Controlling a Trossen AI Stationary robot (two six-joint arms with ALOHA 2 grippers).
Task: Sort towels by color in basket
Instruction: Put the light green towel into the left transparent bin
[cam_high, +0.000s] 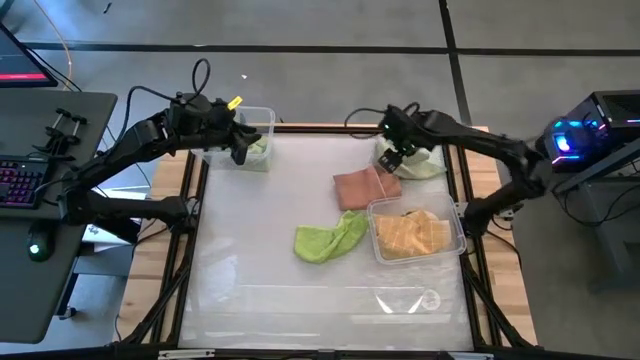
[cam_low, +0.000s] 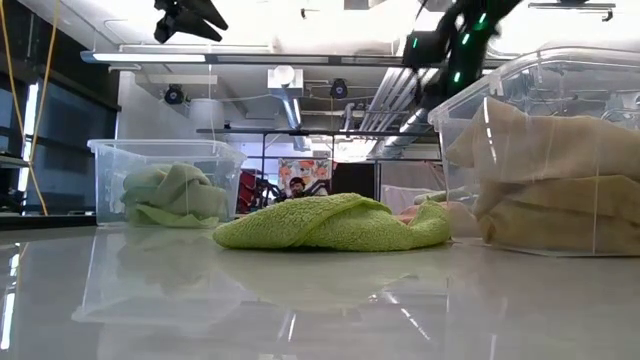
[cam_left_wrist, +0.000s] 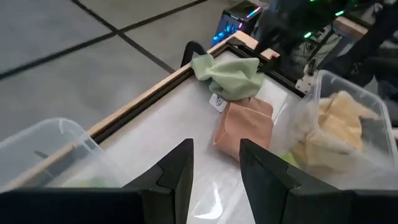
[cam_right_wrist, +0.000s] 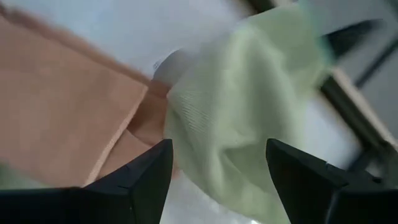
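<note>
Roughly midway through sorting, as judged from how the cloths lie: the clear bin (cam_high: 418, 254) on the right side of the tabletop (cam_high: 260, 300) holds mustard yellow towels (cam_high: 408, 234), and the far-left clear bin (cam_high: 262, 117) holds green towels (cam_low: 172, 194). Three cloths remain loose on the tabletop: a lime green towel (cam_high: 328, 240) just beside the yellow bin, a salmon pink towel (cam_high: 364, 187) near the centre, and a pale green towel (cam_high: 420, 163) at the far right edge, touching the pink one. No bin for pink cloths shows. The left gripper (cam_high: 240, 150) hovers at the far-left bin; in the left wrist view its fingers (cam_left_wrist: 177, 171) stand slightly apart with nothing between them. The right gripper (cam_high: 398, 157) hangs directly over the pale green towel where it meets the pink towel; in the right wrist view its fingers (cam_right_wrist: 152, 171) are spread wide, holding nothing, and contact with the cloth cannot be told. The pale green towel is the likely next pick, bound for the green bin.
</note>
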